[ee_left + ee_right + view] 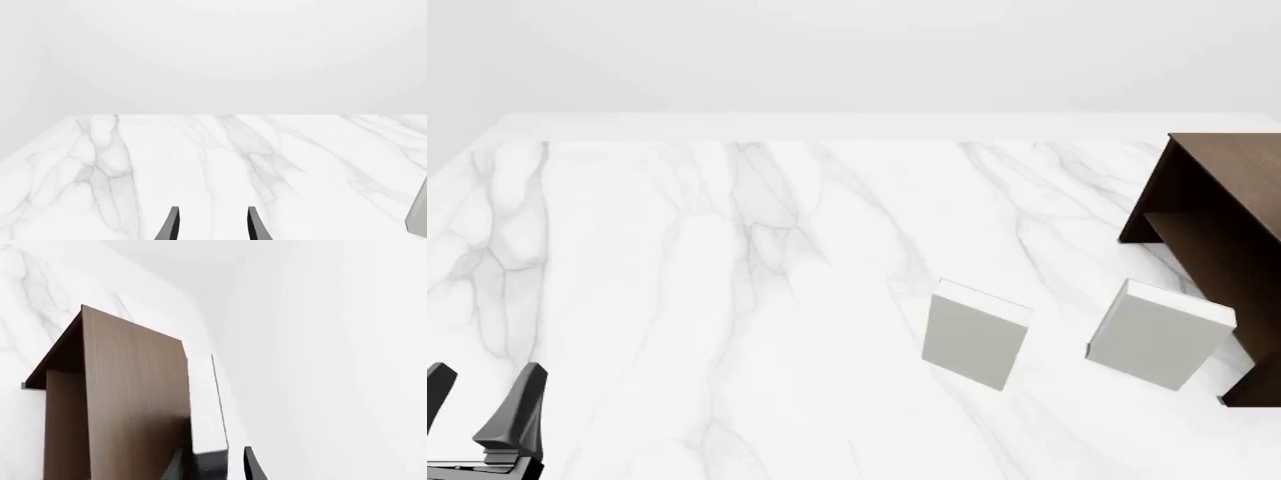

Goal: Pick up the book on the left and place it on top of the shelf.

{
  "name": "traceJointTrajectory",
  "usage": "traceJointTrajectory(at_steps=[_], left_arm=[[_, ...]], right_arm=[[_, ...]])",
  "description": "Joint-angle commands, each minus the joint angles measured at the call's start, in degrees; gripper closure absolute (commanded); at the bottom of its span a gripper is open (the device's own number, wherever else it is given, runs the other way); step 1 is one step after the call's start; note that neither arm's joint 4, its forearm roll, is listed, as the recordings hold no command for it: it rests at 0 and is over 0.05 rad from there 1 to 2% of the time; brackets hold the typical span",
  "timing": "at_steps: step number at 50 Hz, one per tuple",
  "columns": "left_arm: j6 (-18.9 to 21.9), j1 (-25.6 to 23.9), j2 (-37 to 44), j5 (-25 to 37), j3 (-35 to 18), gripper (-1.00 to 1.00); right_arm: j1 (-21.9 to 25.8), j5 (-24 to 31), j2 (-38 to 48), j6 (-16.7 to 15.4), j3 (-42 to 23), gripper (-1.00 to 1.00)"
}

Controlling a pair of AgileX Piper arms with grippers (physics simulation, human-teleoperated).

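Right gripper [212, 467] fingers pinch the book [208, 405] by its dark cover end, white page edge showing, long axis running away along the fingers, flat against the brown shelf [133, 405] top. Left gripper [483, 405] spread, nothing between, low at the table's near left. White marble table [694, 300]. Two light grey books [974, 332] [1158, 333] stand mid-table, right one just beside the shelf. Plain white wall behind.

Left claw [481, 400]: two slim, tapering fingers [518, 408], glossy black shading to grey, on a dark base. Right claw [213, 465]: same narrow black blades with grey-lit edges, screws and cables not visible.
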Motion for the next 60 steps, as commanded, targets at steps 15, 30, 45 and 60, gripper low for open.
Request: traceJointTrajectory(at_steps=[15, 30, 45, 60], left_arm=[[0.0, 0.0, 0.0, 0.0, 0.0, -1.0], [0.0, 0.0, 0.0, 0.0, 0.0, -1.0], [0.0, 0.0, 0.0, 0.0, 0.0, -1.0], [0.0, 0.0, 0.0, 0.0, 0.0, -1.0]], right_arm=[[1.9, 2.7, -2.5, 5.0, 2.0, -1.0], [4.9, 2.8, -7.8, 8.0, 5.1, -1.0], [6.4, 3.8, -11.5, 9.2, 6.7, -1.0], [7.9, 4.8, -14.0, 10.8, 7.0, -1.0]])
